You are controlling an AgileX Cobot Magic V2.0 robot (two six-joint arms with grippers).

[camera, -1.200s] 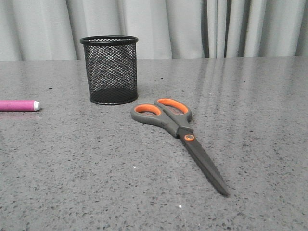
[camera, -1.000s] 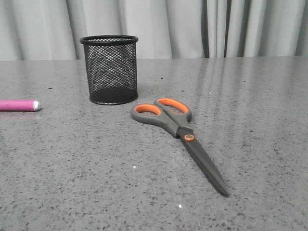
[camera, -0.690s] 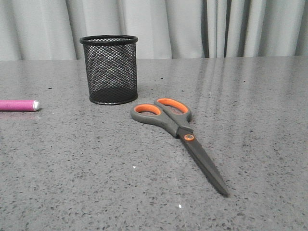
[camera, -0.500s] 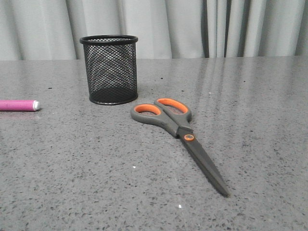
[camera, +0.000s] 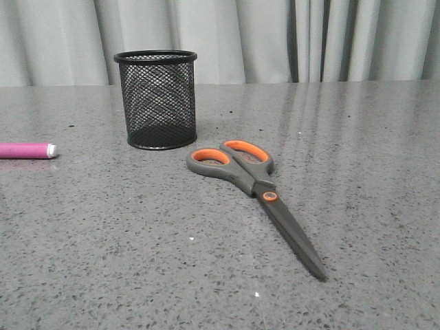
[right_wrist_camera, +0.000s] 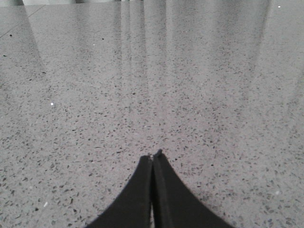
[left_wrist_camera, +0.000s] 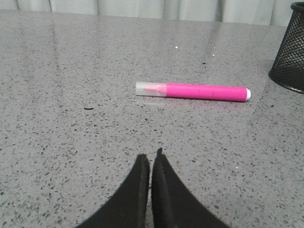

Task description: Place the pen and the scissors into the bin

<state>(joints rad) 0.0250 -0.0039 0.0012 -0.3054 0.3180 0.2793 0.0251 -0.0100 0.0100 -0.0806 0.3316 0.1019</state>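
Observation:
The black mesh bin (camera: pixel 157 100) stands upright at the back left of the grey table. The scissors (camera: pixel 258 192) lie flat and closed to its right and nearer, orange-lined loops toward the bin, blades pointing to the near right. The pink pen (camera: pixel 27 150) lies flat at the left edge; in the left wrist view the pen (left_wrist_camera: pixel 192 90) lies crosswise ahead of my left gripper (left_wrist_camera: pixel 151 156), which is shut and empty, with the bin (left_wrist_camera: pixel 289 52) beyond it. My right gripper (right_wrist_camera: pixel 153 156) is shut and empty over bare table. Neither gripper shows in the front view.
The speckled grey table (camera: pixel 137 261) runs back to a pale curtain (camera: pixel 275 38). A clear cap covers the pen's tip (left_wrist_camera: pixel 149 88).

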